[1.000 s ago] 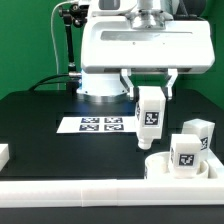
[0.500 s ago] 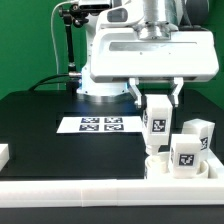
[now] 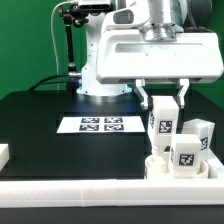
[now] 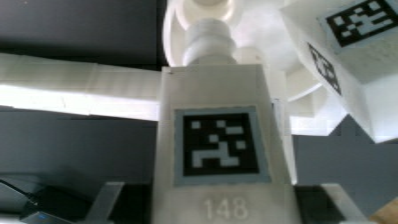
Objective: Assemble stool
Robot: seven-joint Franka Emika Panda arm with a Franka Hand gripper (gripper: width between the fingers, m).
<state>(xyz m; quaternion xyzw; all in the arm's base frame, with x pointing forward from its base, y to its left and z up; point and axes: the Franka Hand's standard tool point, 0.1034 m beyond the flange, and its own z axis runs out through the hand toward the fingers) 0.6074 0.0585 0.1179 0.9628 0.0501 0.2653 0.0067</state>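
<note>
Gripper [image 3: 164,103] clamped narrow on upright leg [image 3: 161,126], tag visible. Leg low end near seat [image 3: 157,164] at exterior view's right; contact unclear. Second leg [image 3: 186,153] stands just beside.

A robotics lab: a black bench [image 3: 35,115] carries the tag-printed marker board [image 3: 100,125]; behind that board stand a white robot arm [image 3: 100,78] and a green backdrop [image 3: 25,40]; near it, a tagged stool leg [image 3: 160,122].

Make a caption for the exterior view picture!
Gripper holds a tagged white leg by the seat, where two legs stand.
</note>
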